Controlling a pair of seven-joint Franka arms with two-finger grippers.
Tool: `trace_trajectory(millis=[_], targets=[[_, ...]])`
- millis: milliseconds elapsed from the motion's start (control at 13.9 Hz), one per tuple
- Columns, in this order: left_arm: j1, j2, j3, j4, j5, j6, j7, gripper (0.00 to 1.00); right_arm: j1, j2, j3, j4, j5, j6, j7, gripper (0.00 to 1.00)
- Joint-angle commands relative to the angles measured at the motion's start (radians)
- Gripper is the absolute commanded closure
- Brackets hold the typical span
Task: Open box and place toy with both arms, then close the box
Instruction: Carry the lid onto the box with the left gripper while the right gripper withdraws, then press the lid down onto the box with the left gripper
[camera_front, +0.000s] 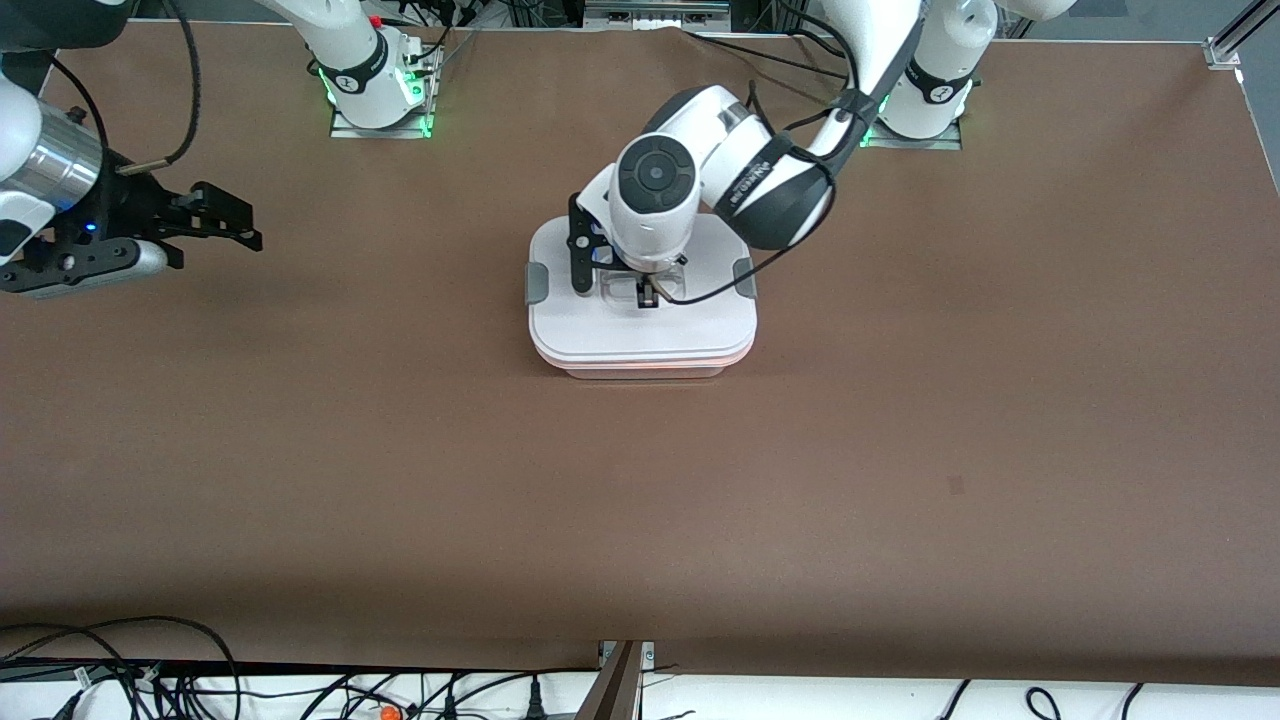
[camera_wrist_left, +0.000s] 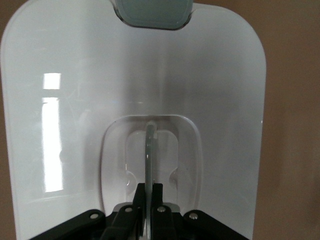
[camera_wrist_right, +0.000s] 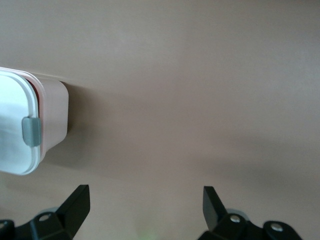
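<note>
- white-lidded translucent pinkish box (camera_front: 640, 325) sitting mid-table on brown table (camera_front: 900, 450), lid on, grey side clips (camera_front: 536, 283) at both ends.
- left gripper (camera_front: 646, 296) down on lid centre, jaws clenched on the clear recessed handle (camera_wrist_left: 150, 150).
- right gripper (camera_front: 215, 220) waiting over bare table toward right arm's end, well apart from box, jaws spread wide, holding nothing.

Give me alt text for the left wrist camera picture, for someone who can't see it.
The left arm's black two-finger claw is shut on the thin upright handle standing in the clear recessed centre of the rounded white plastic lid, seen from directly above. A grey side clip sits at the lid's edge, and the brown table shows alongside.
</note>
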Motion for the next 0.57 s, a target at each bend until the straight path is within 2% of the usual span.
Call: trace_trajectory(millis=[0,143,502], targets=[[-0.016,-0.001,0.017,0.013,0.043,0.001,-0.001,1.00,-0.138,-0.027,0.161,0.002,-0.062,-0.021,0.023,0.00],[-0.018,-0.001,0.018,0.008,0.051,-0.001,-0.001,1.00,-0.159,-0.035,0.186,-0.001,-0.081,-0.024,0.072,0.00],[-0.012,0.000,0.023,0.007,0.051,-0.001,-0.012,1.00,-0.156,-0.041,0.184,0.002,-0.115,-0.024,0.085,0.00]])
